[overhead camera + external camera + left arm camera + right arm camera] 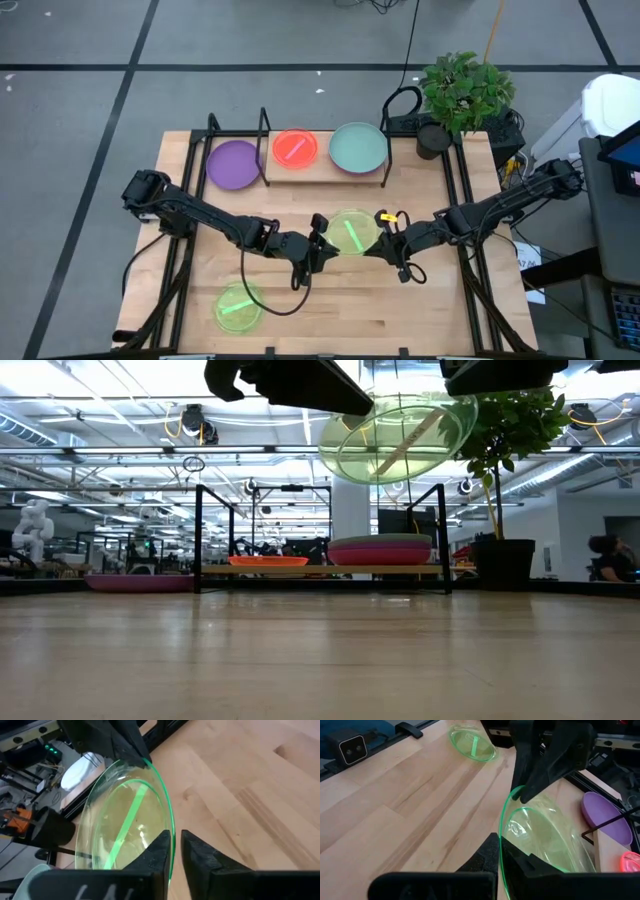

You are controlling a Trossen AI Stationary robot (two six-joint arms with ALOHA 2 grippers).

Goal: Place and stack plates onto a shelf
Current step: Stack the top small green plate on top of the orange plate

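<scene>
A translucent green plate [350, 232] hangs above the table's middle between my two grippers. My left gripper [322, 241] is closing on its left rim and my right gripper [383, 241] is shut on its right rim. A second green plate [238, 307] lies flat on the table at the near left. On the shelf [320, 170] at the far side rest a red plate [295, 148] and a teal plate [357, 147]; in the low view the teal one tops a magenta plate [380, 552]. A purple plate [233, 163] lies left of the shelf plank. My left gripper has the green plate's rim [171, 837] between its two fingers, coming from the table's left and slanting down. The rim runs across the fingers. The plate is lifted clear of the table and tilted. My right gripper pinches the opposite rim [503, 832] between its two fingers, coming from the table's right and slanting down. The plate sits clear of the table, tilted, its hollow side facing upward.
A potted plant [462, 92] stands at the far right corner beside the shelf's black end frame [385, 150]. Cables loop near the table's middle [275, 300]. Bare tabletop [400, 320] lies at the near right.
</scene>
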